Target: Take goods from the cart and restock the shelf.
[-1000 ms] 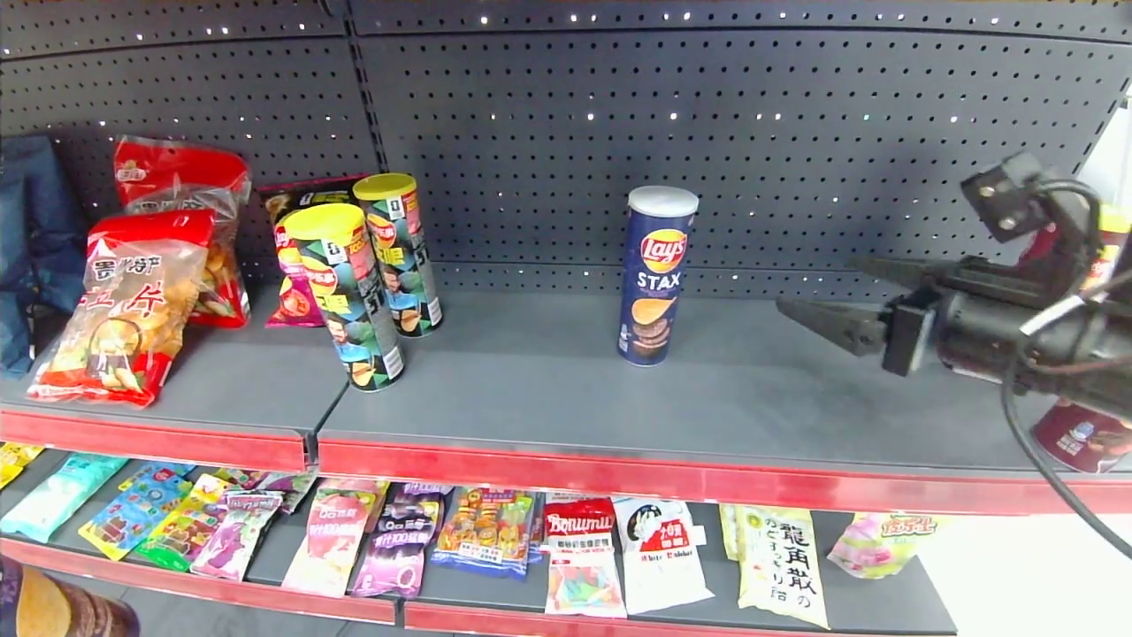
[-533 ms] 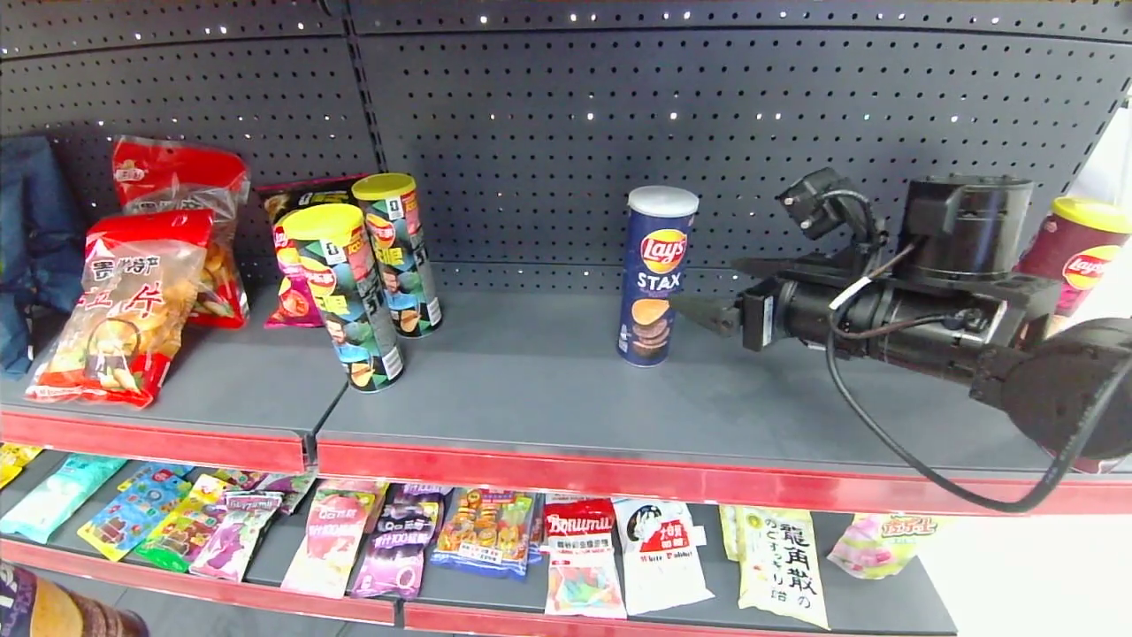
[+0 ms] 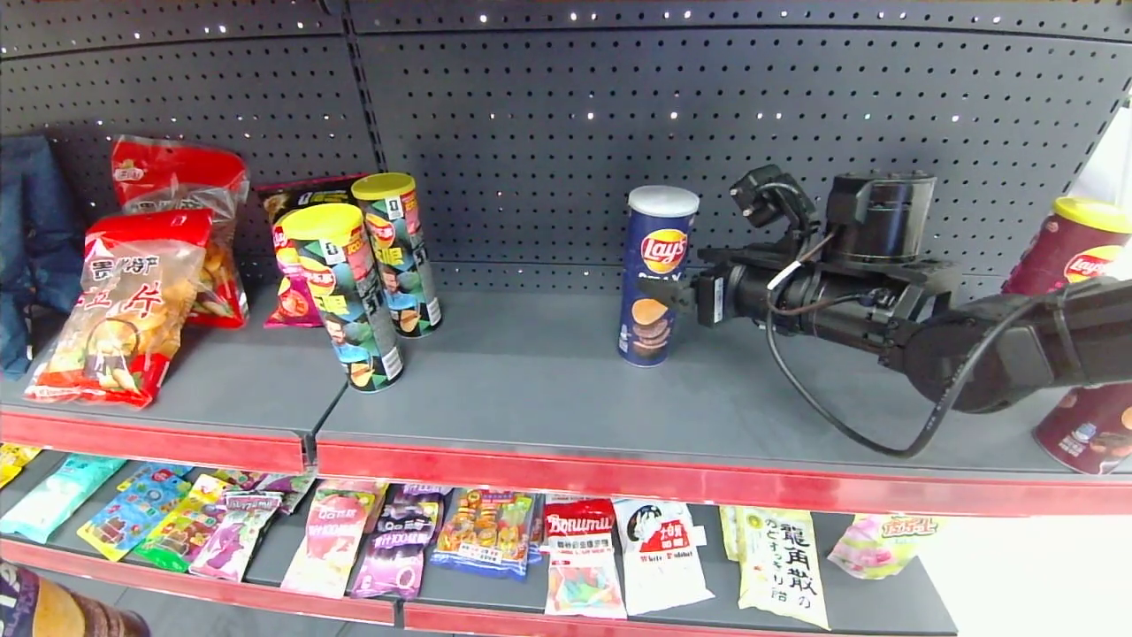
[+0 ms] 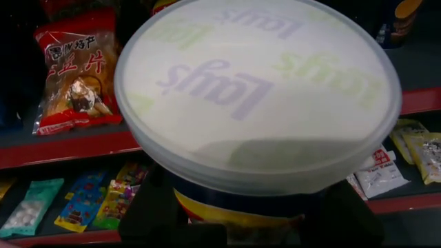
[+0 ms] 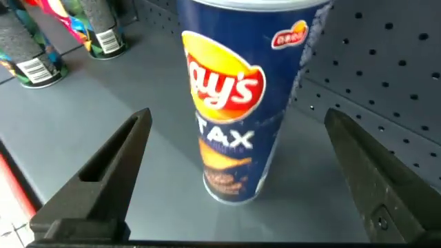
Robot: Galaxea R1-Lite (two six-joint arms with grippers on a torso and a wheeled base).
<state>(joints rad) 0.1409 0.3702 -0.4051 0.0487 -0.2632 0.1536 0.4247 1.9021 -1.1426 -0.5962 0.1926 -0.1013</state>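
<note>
A blue chip can (image 3: 656, 274) with a pale lid stands upright in the middle of the grey top shelf (image 3: 531, 398). My right gripper (image 3: 665, 279) comes in from the right at can height. It is open, with one finger on each side of the blue can (image 5: 241, 117), as the right wrist view of the gripper (image 5: 238, 120) shows. My left gripper (image 4: 251, 220) is low and off to the left, shut on another chip can (image 4: 258, 89) with a translucent lid. That can's side peeks in at the head view's bottom corner (image 3: 44, 610).
Two yellow-lidded cans (image 3: 349, 292) and red snack bags (image 3: 124, 305) fill the shelf's left part. Maroon cans (image 3: 1066, 248) stand at the far right behind my right arm. Bare shelf lies between the yellow-lidded cans and the blue one. Candy packets (image 3: 495, 540) line the shelf below.
My right arm has swung left along the shelf, from well to the right of the blue can until its open fingers straddle it. The cans on the shelf have stayed put.
</note>
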